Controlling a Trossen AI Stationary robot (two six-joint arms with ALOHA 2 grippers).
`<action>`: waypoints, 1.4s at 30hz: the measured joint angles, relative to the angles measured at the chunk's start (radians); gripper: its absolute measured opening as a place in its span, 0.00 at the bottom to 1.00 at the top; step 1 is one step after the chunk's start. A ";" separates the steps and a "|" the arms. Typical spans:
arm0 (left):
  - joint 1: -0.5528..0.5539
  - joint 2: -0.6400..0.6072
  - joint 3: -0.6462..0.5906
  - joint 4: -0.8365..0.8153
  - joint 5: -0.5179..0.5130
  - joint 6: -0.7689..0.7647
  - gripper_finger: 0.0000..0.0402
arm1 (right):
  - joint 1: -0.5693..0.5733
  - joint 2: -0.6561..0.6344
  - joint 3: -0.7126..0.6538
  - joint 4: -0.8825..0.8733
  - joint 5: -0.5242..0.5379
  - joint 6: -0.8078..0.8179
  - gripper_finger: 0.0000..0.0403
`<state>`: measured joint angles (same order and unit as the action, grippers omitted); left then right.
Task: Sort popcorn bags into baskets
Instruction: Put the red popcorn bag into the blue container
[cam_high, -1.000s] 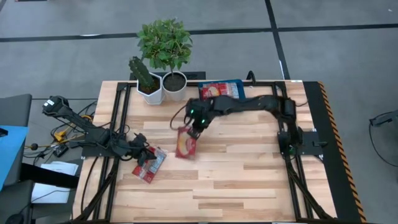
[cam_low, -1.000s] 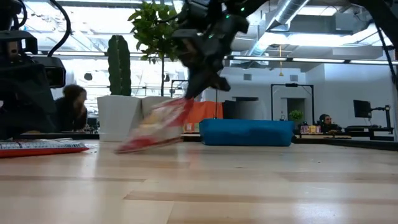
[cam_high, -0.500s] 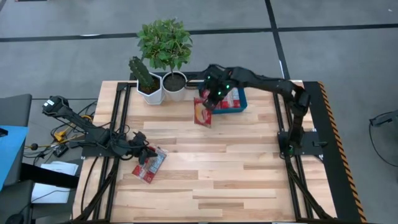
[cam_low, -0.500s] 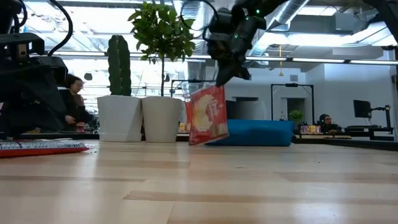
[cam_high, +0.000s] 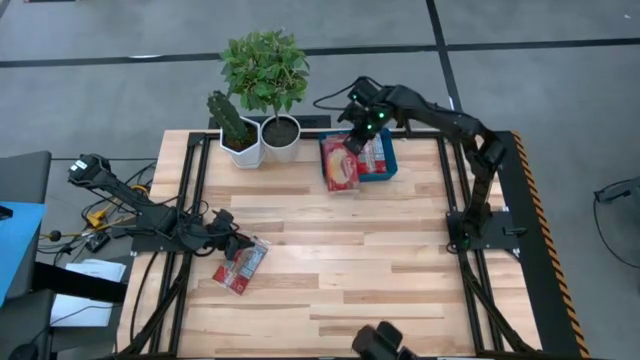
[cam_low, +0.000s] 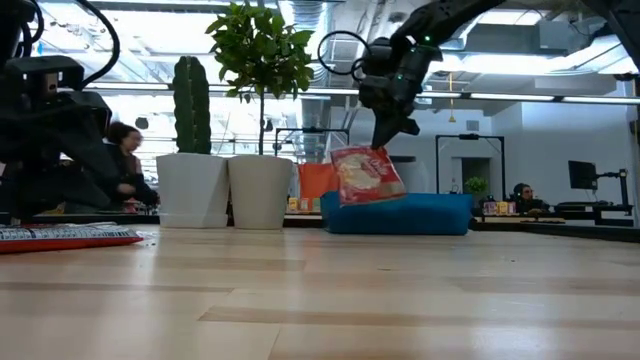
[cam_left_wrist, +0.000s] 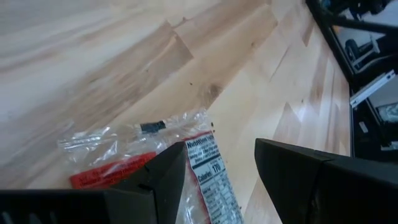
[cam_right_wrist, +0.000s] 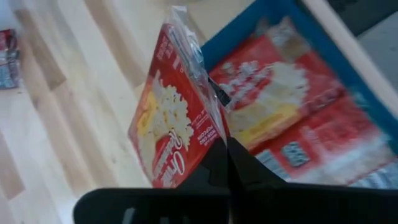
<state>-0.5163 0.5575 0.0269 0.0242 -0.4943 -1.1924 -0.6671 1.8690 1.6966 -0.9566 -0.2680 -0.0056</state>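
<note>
your right gripper (cam_high: 358, 141) hangs above the back edge of the tabletop, over the blue tray (cam_high: 386, 168), and its fingers (cam_right_wrist: 214, 163) are pinched onto the top seam of a popcorn bag (cam_high: 339, 166). in the low view that bag (cam_low: 366, 176) dangles tilted, its lower end at or just above the tray's near wall (cam_low: 400, 214); you cannot tell whether it touches. the right wrist view shows more red packets (cam_right_wrist: 292, 118) lying flat inside the tray (cam_right_wrist: 323, 50).

your left gripper (cam_high: 235, 250) sits low near the tabletop's left edge, toward the front, right at a second popcorn bag (cam_high: 241, 266) lying flat on the wood. in the left wrist view its fingers (cam_left_wrist: 298, 171) stand apart with a clear gap, and the bag's label end (cam_left_wrist: 208, 174) lies between them, not clamped.

two white plant pots (cam_high: 262, 140) stand at the back edge, beside the tray on its left.
</note>
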 joint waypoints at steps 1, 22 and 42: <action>0.000 0.000 0.000 0.000 -0.009 -0.004 0.46 | -0.011 0.000 0.000 0.003 0.000 -0.006 0.00; 0.000 0.000 0.000 0.003 -0.124 -0.069 0.46 | -0.116 0.057 0.001 0.154 -0.075 -0.049 0.00; 0.001 0.000 0.000 0.002 -0.012 -0.103 0.46 | -0.101 0.082 0.013 0.168 -0.017 -0.052 0.42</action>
<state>-0.5156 0.5579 0.0273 0.0266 -0.5066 -1.2953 -0.7677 1.9514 1.7099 -0.7887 -0.2853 -0.0576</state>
